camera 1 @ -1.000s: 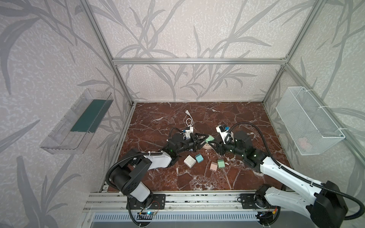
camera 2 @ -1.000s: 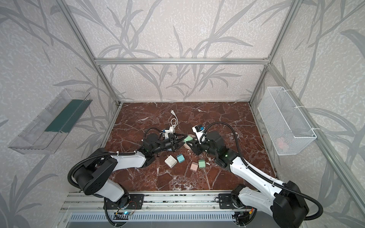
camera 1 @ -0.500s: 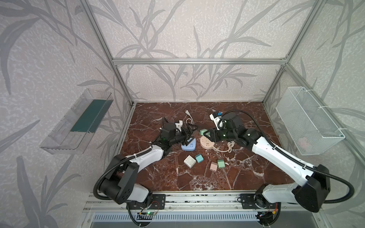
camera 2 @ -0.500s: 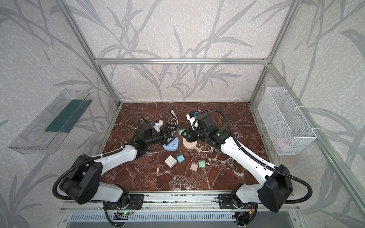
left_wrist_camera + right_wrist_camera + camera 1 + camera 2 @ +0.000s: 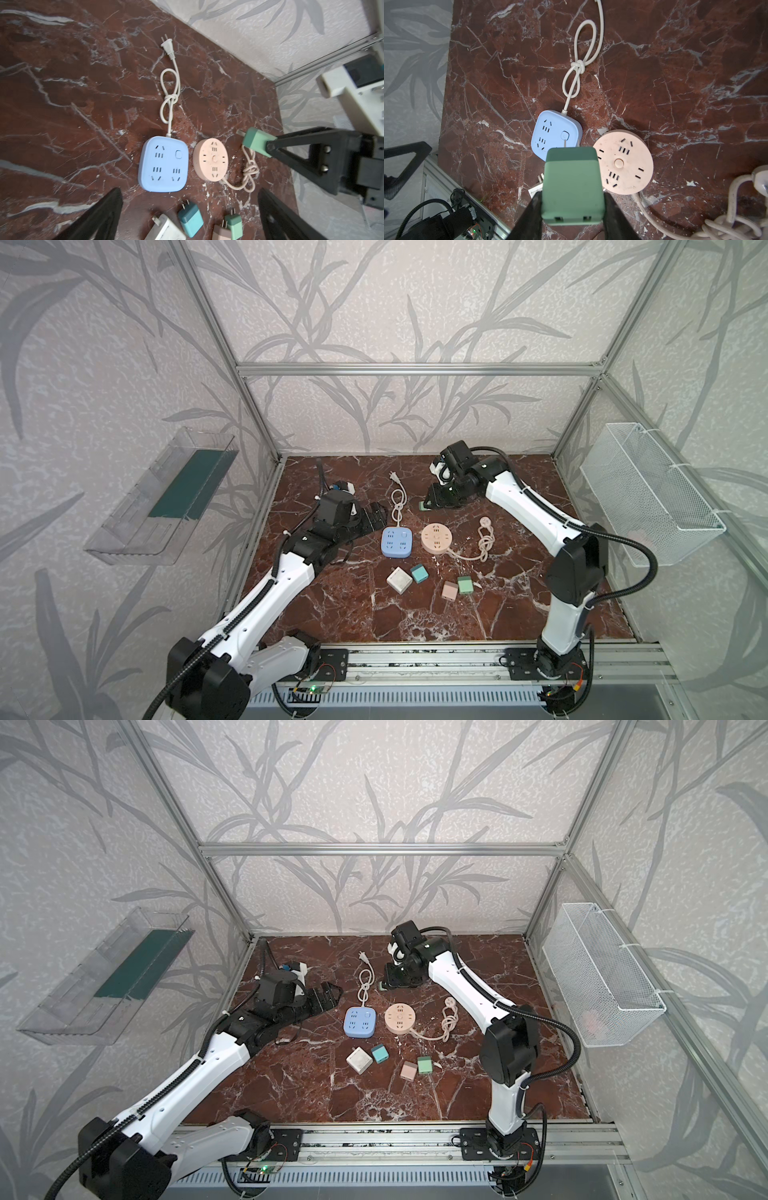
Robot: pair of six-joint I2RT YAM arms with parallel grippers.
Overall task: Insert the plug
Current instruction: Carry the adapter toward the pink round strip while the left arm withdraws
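Evidently the right claw [image 5: 572, 199] is gripping the green plug [image 5: 571, 172] prongs-first for the blue socket block [image 5: 164, 166], the left claw [image 5: 190, 193] gaping empty.

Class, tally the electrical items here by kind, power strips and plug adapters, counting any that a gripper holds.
Power strips: 2, blue strip and pink strip.
Plug adapters: 5, white adapter, teal adapter, pink adapter, green adapter, plus the held adapter in the right gripper.
Total: 7

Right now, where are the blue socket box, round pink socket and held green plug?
blue socket box [image 5: 397, 542]: in a top view, face centre.
round pink socket [image 5: 437, 537]: in a top view, middle.
green plug [image 5: 572, 182]: right wrist view, broad side.
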